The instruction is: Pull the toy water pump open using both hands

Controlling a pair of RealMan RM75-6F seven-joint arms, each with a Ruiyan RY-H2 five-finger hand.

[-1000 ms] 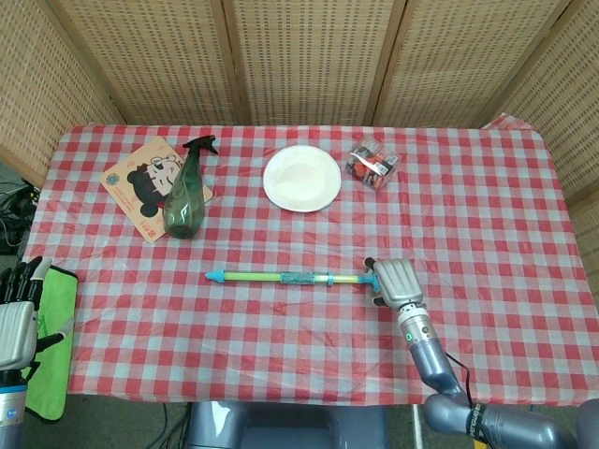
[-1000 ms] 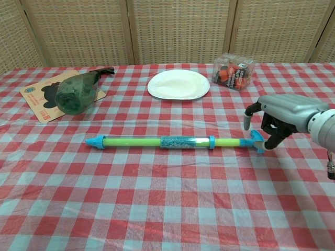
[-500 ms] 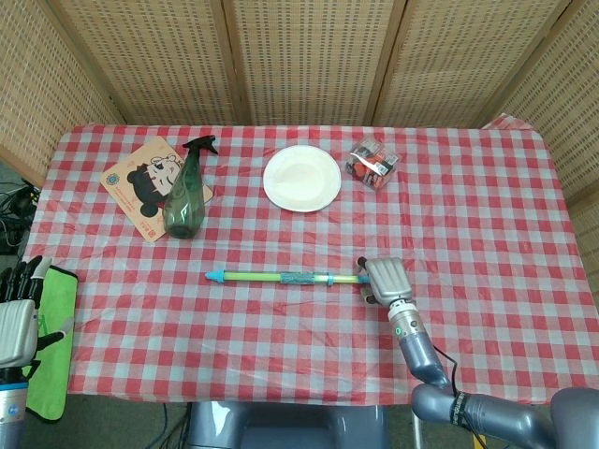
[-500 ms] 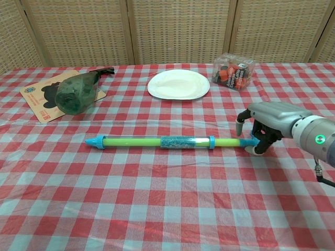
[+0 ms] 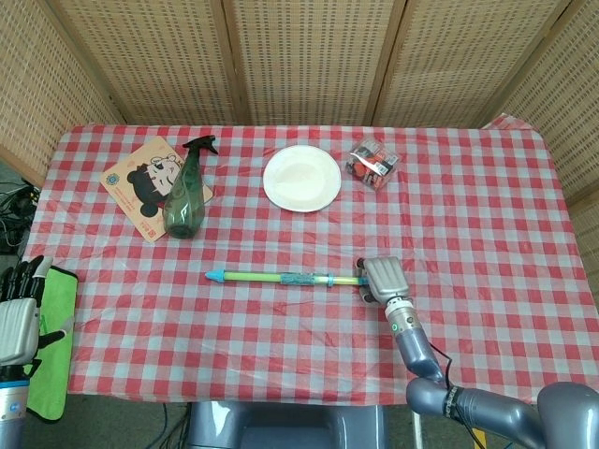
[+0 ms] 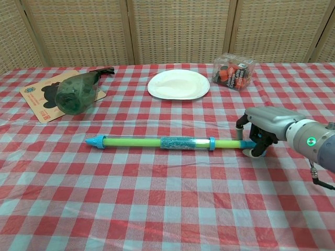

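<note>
Pump (image 6: 172, 141) lies flat on the table (image 6: 157, 209), right hand (image 6: 264, 125) curling its fingers (image 6: 242, 124) around its handle end, left hand (image 5: 17, 313) off-table with fingers spread.

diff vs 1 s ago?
The right hand has moved in toward the handle end of the toy water pump and closed its fingers around it; earlier they were already mostly curled there. The pump itself has not shifted or extended. The left hand stays off the table's left edge, and the spray bottle, plate and clear box are unchanged.
</note>
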